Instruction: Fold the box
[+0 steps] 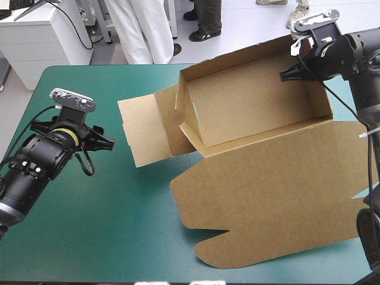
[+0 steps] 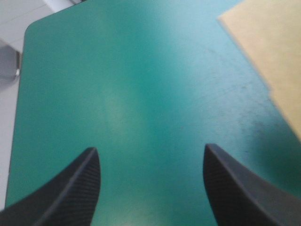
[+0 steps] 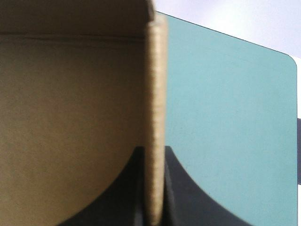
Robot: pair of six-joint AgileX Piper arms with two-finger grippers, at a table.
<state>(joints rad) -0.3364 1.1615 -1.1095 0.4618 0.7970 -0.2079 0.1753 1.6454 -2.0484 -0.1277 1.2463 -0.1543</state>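
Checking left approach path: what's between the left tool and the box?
Nothing: bare teal-green cover from left tool to box, shown in left wrist and high views.

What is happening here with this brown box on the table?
The robot is partway through folding the brown box. The right gripper is shut on a raised wall near the box's far right corner. The left gripper is open and holds nothing, above the teal-green cover to the left of the box. The walls stand up as an open tray, and the lid lies flat on the near side.
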